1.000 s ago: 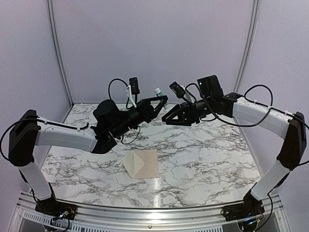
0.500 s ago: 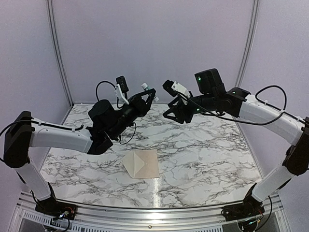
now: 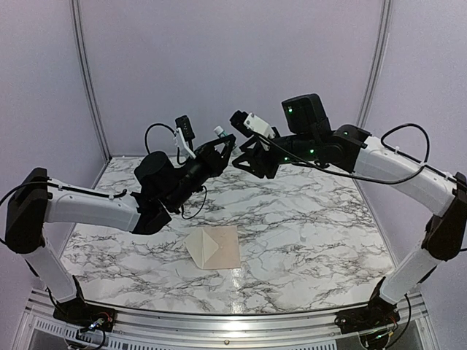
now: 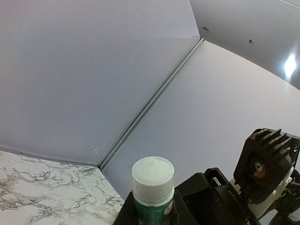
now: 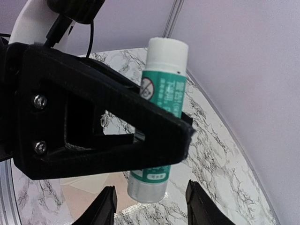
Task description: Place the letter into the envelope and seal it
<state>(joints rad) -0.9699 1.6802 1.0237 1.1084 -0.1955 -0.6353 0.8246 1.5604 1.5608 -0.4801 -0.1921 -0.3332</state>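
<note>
The cream envelope [image 3: 206, 246] lies flat on the marble table, its triangular flap creased. The pinkish letter [image 3: 229, 248] shows along its right side; I cannot tell whether it is tucked inside. High above the table's back, my left gripper [image 3: 225, 140] is shut on a green glue stick [image 3: 219, 133] with a white cap [image 4: 153, 176]. My right gripper [image 3: 245, 158] faces it from the right. In the right wrist view, its open fingertips [image 5: 107, 206] flank the silver bottom end of the glue stick [image 5: 158, 117] without touching. The envelope [image 5: 79, 185] lies far below.
The marble table [image 3: 306, 226] is closed in by pale walls with metal rails at the corners [image 3: 89, 80]. Both arms reach toward each other over the table's back half. The right arm's black wrist [image 4: 265, 161] sits close beside the left gripper [image 4: 152, 213].
Both grippers rose and shifted left. The right gripper has come in against the left one, so its fingers now straddle the glue stick's lower end. Envelope and letter have not moved.
</note>
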